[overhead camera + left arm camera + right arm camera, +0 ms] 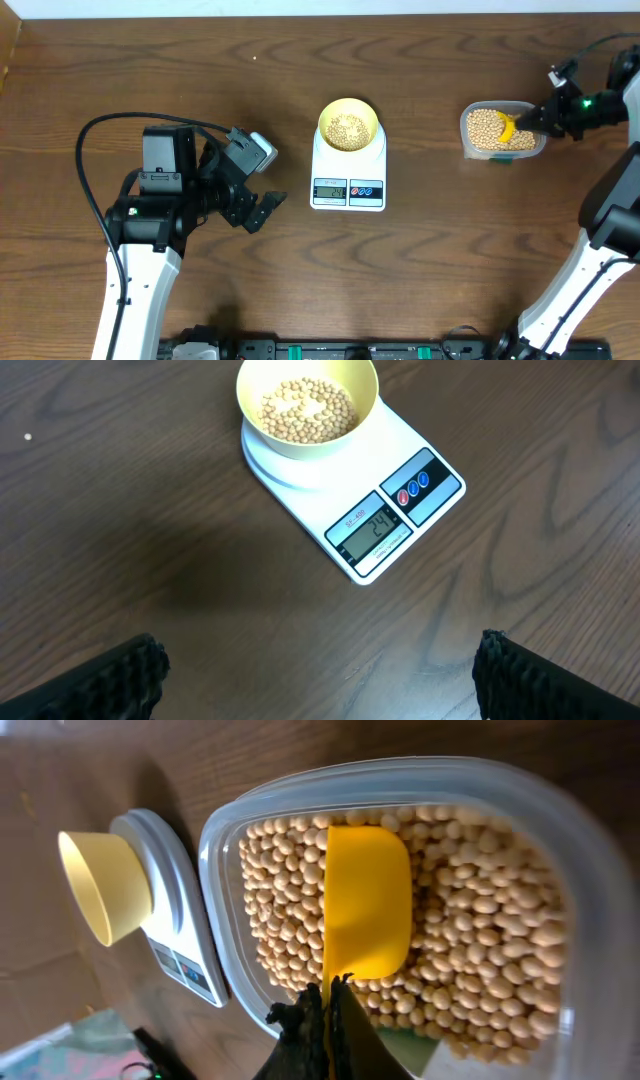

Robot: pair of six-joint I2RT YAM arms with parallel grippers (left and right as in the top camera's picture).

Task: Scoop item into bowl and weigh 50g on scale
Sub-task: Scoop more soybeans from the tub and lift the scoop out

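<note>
- Dark wood-grain table carries everything, seen from above.
- At the left, the left gripper hangs over bare wood with its jaws spread wide and nothing between them. It is well apart from the scale.
- In the middle sits the white scale. Its display reads 24.
- On the scale's far end stands the pale-yellow bowl, upright, with a shallow layer of tan beans inside.
- To the right, apart from the scale, a clear plastic tub is filled with more of the same beans.
- A bright-yellow scoop lies on the beans in the tub.
- At the far right, the right gripper is clamped tight on the scoop's handle.
</note>
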